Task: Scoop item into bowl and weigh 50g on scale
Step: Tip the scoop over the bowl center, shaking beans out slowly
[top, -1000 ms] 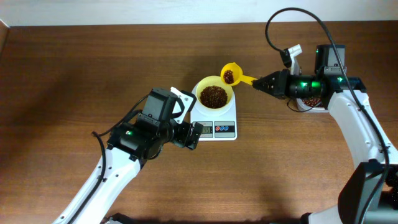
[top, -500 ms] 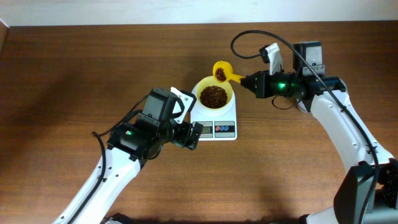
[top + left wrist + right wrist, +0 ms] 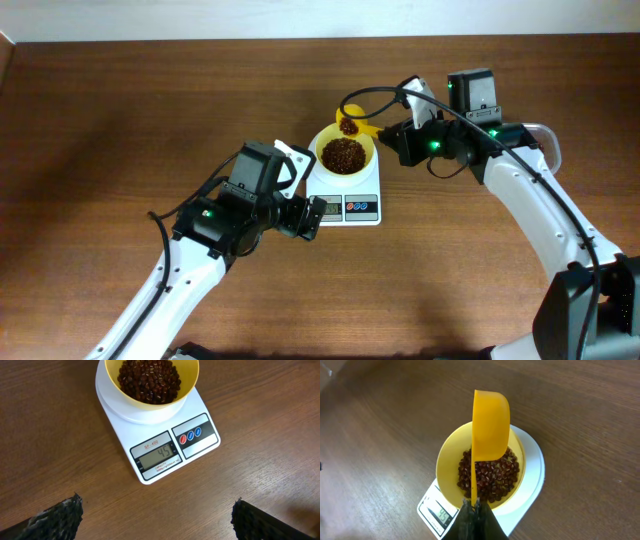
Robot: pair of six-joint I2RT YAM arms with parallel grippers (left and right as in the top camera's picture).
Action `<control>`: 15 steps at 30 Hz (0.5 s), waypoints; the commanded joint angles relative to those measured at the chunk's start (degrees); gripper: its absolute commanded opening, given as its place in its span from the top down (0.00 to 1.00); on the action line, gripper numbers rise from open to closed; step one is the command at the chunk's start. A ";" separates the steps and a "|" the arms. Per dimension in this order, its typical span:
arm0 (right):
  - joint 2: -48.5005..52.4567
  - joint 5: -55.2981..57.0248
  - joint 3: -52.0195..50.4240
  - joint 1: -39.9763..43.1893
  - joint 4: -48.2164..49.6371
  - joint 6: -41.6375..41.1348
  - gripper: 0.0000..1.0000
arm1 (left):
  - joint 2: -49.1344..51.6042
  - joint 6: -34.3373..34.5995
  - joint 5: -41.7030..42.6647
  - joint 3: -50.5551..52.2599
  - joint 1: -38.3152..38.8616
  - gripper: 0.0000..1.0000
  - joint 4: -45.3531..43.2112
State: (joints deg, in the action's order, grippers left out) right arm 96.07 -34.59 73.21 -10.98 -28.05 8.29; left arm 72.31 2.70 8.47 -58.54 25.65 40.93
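The pale-yellow bowl [image 3: 322,143] stands on the white scale [image 3: 361,209] and holds a heap of dark reddish-brown beans [image 3: 343,155]. In the left wrist view the bowl [image 3: 150,404], its beans [image 3: 149,377] and the scale [image 3: 200,435] lie ahead; the display [image 3: 159,455] reads 45. My right gripper [image 3: 392,138] is shut on the handle of a yellow scoop [image 3: 350,122], which is tipped over the bowl's far rim with beans in its cup. From the right wrist the scoop [image 3: 490,425] stands on edge above the bowl [image 3: 447,460], gripper [image 3: 474,505] clamped on the thin handle. My left gripper [image 3: 308,218] [image 3: 156,510] hangs open just left of the scale, holding nothing.
The brown wooden table [image 3: 120,120] stretches left and in front of the scale. A pale wall edge [image 3: 200,20] runs along the back. My right forearm [image 3: 525,195] crosses the table's right side, with a black cable [image 3: 375,92] looping above the scoop.
My right gripper has carried the scoop leftwards from the right of the bowl to over its far rim and tipped it. The left arm has stayed still.
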 commanded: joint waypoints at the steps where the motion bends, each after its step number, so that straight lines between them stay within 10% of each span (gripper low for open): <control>1: 0.52 0.81 0.17 -0.31 -0.20 3.50 0.96 | -0.33 0.33 -0.39 0.24 0.20 0.01 -0.11; 15: 0.52 1.07 0.17 -0.28 -1.03 4.79 0.96 | -0.33 0.33 -0.39 0.24 0.20 0.01 -0.11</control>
State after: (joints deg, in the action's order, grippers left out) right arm 96.07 -33.85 73.21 -10.98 -29.12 12.45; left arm 72.31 2.70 8.47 -58.54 25.65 40.93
